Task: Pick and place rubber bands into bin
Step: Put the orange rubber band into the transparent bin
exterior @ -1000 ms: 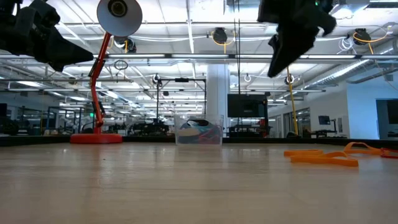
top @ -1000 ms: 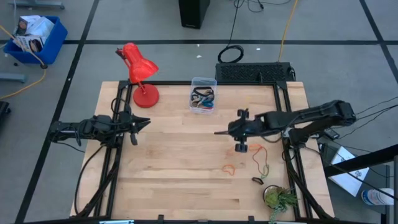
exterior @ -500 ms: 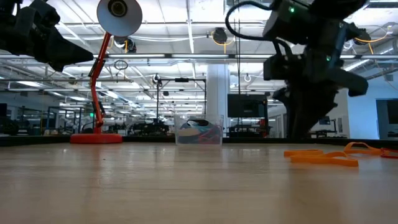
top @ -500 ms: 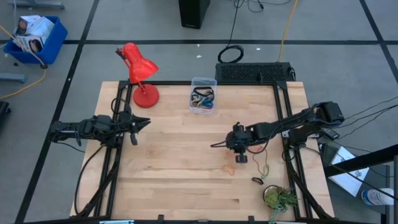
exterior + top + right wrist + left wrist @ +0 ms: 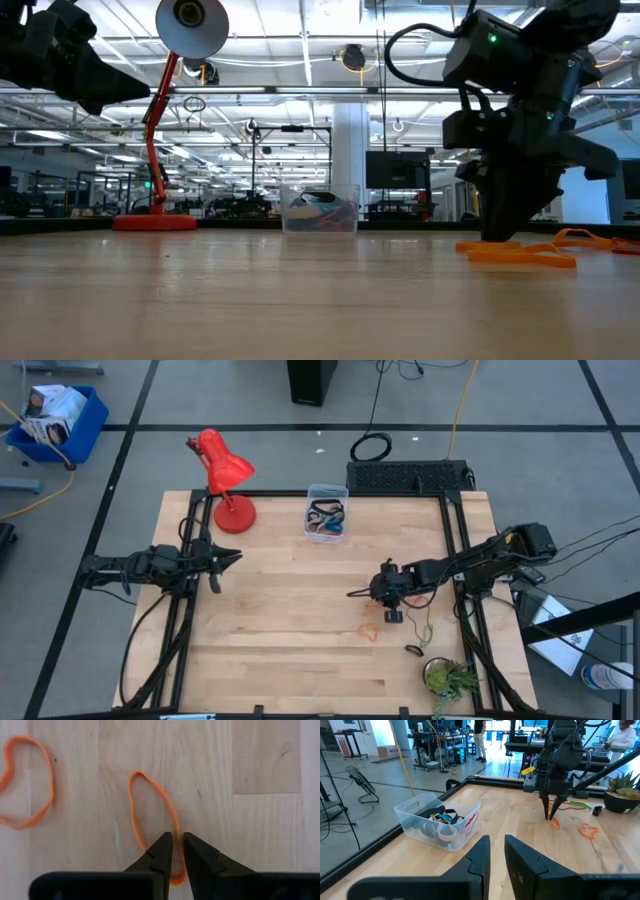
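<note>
Down on the pale wooden table (image 5: 280, 630), the biggest thing is the red desk lamp (image 5: 222, 475) at the far left corner. The left gripper (image 5: 232, 557) hovers above the table's left side, its dark fingers (image 5: 481, 854) nearly together and holding nothing. The right gripper (image 5: 352, 595) points straight down on the right half, fingertips at the wood and closing around one strand of a thin orange rubber band (image 5: 150, 817); the strand runs between the two tips, which stand a narrow slot apart. The small clear plastic bin (image 5: 327, 512) sits at the far edge, centre, with several bands already inside. A second orange rubber band (image 5: 26, 782) lies just beside the first, and an olive-green band (image 5: 424, 622) lies nearer the right edge.
</note>
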Controlling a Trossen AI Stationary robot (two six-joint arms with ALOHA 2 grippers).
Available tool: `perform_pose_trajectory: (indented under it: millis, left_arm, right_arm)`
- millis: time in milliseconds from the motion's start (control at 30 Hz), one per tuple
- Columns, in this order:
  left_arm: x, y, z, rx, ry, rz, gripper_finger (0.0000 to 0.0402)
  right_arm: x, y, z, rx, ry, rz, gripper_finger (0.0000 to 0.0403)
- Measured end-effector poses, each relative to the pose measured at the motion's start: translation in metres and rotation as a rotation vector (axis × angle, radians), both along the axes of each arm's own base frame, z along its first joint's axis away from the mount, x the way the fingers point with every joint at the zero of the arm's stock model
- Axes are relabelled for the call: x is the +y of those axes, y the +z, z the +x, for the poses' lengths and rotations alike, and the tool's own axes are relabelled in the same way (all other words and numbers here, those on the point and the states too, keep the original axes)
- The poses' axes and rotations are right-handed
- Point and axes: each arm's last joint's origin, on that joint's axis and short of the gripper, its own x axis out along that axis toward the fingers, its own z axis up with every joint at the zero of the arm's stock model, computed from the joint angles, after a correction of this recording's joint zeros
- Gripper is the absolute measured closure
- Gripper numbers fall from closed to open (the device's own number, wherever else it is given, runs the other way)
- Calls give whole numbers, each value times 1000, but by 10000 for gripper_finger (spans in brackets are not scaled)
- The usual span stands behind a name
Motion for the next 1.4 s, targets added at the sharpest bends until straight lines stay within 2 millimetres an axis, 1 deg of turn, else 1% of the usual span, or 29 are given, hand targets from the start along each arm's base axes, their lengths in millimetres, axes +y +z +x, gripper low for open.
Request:
perform_pose_trajectory:
  millis: [233,433,533,733,867,1000,1133,1300,1400]
  left_arm:
    - [0,0,0,-2,1,-4,339]
    - [0,0,0,-2,0,-3,339]
    - [0,0,0,-1,0,-1,339]
    - [0,0,0,0,0,-1,339]
    - [0,0,0,2,0,3,339]
    - [0,0,0,2,0,3,339]
    - [0,0,0,1,0,3,339]
    - [0,0,0,0,0,3,339]
    - [0,0,0,1,0,3,339]
  right_arm:
    - [0,-1,0,-7,-15,7,399]
    - [0,2,4,-65,-24,15,401]
    - [0,8,9,-154,-75,-1,402]
    - [-3,37,22,-452,-179,-79,402]
    - [-5,63,30,-683,-220,-137,402]
    - [-8,88,34,-889,-258,-188,402]
    - [-12,112,33,-1075,-290,-205,402]
    - [-18,136,27,-1231,-282,-265,403]
    - [-24,149,21,-1293,-284,-314,403]
